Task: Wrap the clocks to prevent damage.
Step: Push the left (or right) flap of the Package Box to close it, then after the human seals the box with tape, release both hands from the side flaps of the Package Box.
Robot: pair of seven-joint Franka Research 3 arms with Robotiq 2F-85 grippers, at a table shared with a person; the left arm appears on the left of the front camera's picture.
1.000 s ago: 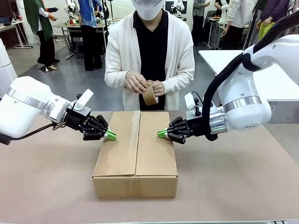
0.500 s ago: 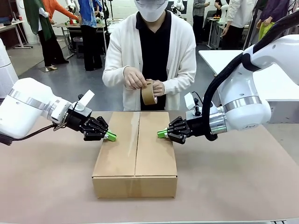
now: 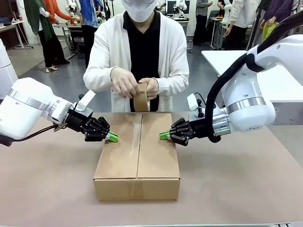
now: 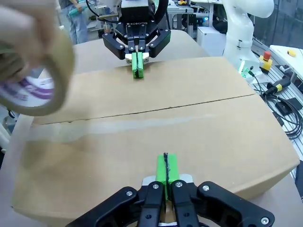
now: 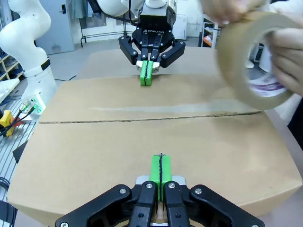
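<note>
Front view: the brown cardboard box sits shut in the middle of the table, its flap seam running from 6 to 12 o'clock. At the box's 9 o'clock the left gripper has its green pads pinched tight together on nothing, the tip over the left flap. At 3 o'clock the right gripper mirrors it, pads closed and empty, the tip over the right flap. At 12 o'clock, above the far edge, the person's hands clasp a brown tape roll. Where the clocks are, I cannot tell.

Left wrist view: at 6 o'clock the left gripper shows its pads squeezed flat, nothing between them, over the box top. Straight across at 12 o'clock the right gripper faces it, likewise clamped. A pale glossy streak runs beside the seam. The tape roll blurs in at 9 o'clock.

Right wrist view: the right gripper is at 6 o'clock, the left gripper at 12, both closed. The tape roll and a hand are at 2 o'clock, blurred.
</note>
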